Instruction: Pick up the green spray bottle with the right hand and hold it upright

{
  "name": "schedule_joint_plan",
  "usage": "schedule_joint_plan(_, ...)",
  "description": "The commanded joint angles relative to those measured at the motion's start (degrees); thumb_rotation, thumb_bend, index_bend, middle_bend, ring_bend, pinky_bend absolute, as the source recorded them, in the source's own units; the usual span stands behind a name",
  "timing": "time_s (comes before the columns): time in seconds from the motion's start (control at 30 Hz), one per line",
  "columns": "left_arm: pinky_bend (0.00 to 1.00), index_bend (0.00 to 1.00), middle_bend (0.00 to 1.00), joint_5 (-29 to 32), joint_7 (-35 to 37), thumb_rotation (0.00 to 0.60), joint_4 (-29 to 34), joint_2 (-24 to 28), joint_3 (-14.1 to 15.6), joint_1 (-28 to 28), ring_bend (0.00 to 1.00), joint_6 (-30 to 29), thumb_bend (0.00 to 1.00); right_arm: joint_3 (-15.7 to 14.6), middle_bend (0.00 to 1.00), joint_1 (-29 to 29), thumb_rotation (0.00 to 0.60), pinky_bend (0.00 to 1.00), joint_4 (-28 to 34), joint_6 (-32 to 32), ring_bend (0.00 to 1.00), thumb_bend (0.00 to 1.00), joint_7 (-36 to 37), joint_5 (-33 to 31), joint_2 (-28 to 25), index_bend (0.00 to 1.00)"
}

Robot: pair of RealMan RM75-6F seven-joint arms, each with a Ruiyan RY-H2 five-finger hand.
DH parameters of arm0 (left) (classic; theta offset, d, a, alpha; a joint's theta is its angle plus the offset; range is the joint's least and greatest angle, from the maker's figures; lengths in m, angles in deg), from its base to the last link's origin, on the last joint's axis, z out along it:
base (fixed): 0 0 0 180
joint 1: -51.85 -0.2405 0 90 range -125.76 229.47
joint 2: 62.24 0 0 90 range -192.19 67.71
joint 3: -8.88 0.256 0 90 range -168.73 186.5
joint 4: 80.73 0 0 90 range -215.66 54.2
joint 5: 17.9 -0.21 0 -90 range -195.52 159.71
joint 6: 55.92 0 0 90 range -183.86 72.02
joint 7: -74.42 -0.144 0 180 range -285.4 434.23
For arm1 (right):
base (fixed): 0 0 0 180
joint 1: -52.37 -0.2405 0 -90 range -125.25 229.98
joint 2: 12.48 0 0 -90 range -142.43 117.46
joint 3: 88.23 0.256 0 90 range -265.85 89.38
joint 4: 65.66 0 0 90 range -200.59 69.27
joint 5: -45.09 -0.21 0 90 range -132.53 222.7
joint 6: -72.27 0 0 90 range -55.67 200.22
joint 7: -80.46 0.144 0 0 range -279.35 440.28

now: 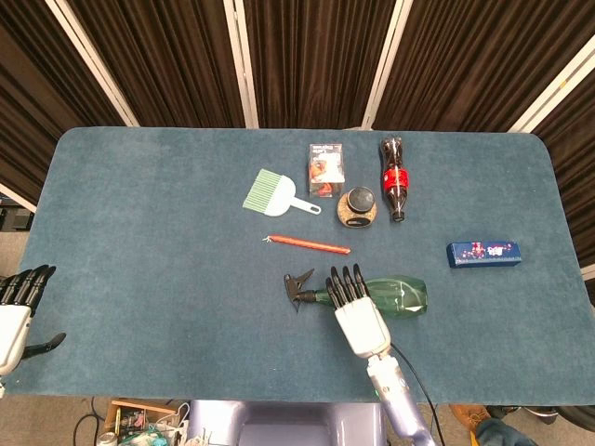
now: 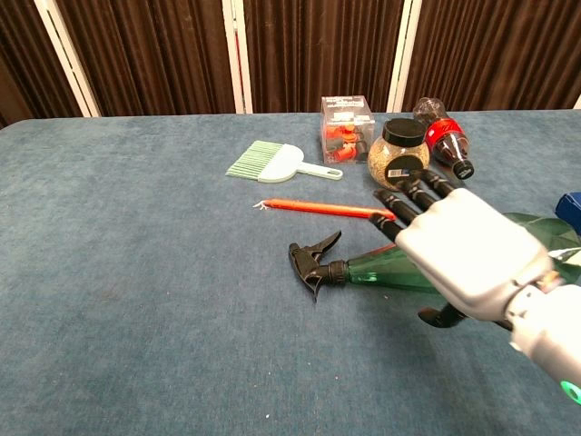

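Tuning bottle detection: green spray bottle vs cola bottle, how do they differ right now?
The green spray bottle is clear green with a black trigger head; the cola bottle is dark with a red label. The spray bottle lies crosswise under the right hand; the cola bottle lies pointing toward the robot, untouched. Both lie on their sides.
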Motion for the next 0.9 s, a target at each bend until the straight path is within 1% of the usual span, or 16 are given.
schedule_joint_plan(0.03,0.12,0.04,0.06,0.88,-0.19,0.6,-0.06,-0.04,-0.35,0.24,0.07,0.59,0.06,1.42,0.0,-1.98,0.6,0.0,-2.53,-1.83,0.0,0.22,-2.31,-3.13,1.72,0.16)
schedule_joint_plan(0.17,0.12,0.04,0.06,1.73,-0.24,0.6,-0.23,-0.13,-0.63,0.52,0.07,1.28,0.06,1.44,0.0,-3.47,0.6,0.0,-3.93,-2.62,0.0,0.22,-2.46,-5.43,2.62,0.21)
schedule_joint_plan(0.23,0.12,0.04,0.06,2.14,-0.31,0.6,-0.31,-0.16,-0.74,0.61,0.07,1.58,0.05,1.52,0.0,-4.43,0.6,0.0,-4.81,-3.0,0.0,0.23,-2.17,-6.15,3.07,0.27)
schedule_joint_plan(0.27,0.12,0.04,0.06,2.39,-0.38,0.6,-0.35,-0.18,-0.82,0.63,0.07,1.66,0.06,1.57,0.0,-4.9,0.6,0.0,-5.35,-3.09,0.0,0.24,-2.15,-6.45,3.29,0.32)
schedule_joint_plan(0.33,0.12,0.04,0.06,2.56,-0.41,0.6,-0.37,-0.21,-0.9,0.6,0.07,1.59,0.06,1.68,0.0,-5.84,0.6,0.0,-6.68,-3.27,0.0,0.27,-2.12,-7.05,3.74,0.46)
schedule_joint_plan(0.4,0.12,0.04,0.06,2.55,-0.31,0.6,-0.41,-0.22,-0.95,0.55,0.07,1.41,0.06,1.67,0.01,-6.55,0.6,0.0,-8.03,-2.9,0.0,0.33,-2.01,-7.36,4.24,0.64)
schedule_joint_plan(0.5,0.12,0.03,0.05,2.37,-0.12,0.6,-0.55,-0.22,-0.86,0.55,0.07,1.38,0.06,1.12,0.06,-7.49,0.6,0.0,-9.67,-1.18,0.0,0.4,-0.36,-6.08,5.04,0.78)
schedule_joint_plan(0.57,0.12,0.03,0.05,2.35,0.02,0.6,-0.64,-0.2,-0.82,0.57,0.07,1.45,0.06,0.49,0.08,-8.06,0.6,0.0,-10.05,0.67,0.0,0.42,0.77,-3.87,5.19,0.81)
schedule_joint_plan(0.63,0.12,0.03,0.05,2.13,0.2,0.6,-0.55,-0.1,-0.77,0.51,0.07,1.26,0.06,-0.2,0.09,-8.51,0.6,0.0,-10.2,2.36,0.0,0.45,1.6,-1.99,5.17,0.82)
schedule_joint_plan(0.77,0.12,0.03,0.04,1.1,0.59,0.6,-0.46,0.07,-0.48,0.16,0.07,0.29,0.05,-1.39,0.13,-9.23,0.6,0.0,-9.18,4.83,0.0,0.47,0.26,1.21,4.04,0.87)
schedule_joint_plan(0.83,0.12,0.03,0.04,0.56,0.85,0.6,-0.5,0.16,-0.26,-0.07,0.07,-0.2,0.05,-2.21,0.14,-9.55,0.6,0.0,-7.55,5.96,0.0,0.47,-0.61,3.34,2.53,0.88)
schedule_joint_plan(0.9,0.12,0.03,0.03,-0.05,1.12,0.6,-0.6,0.26,-0.06,-0.3,0.07,-0.74,0.06,-2.82,0.14,-9.91,0.6,0.0,-5.11,7.09,0.0,0.47,0.02,5.66,0.79,0.88)
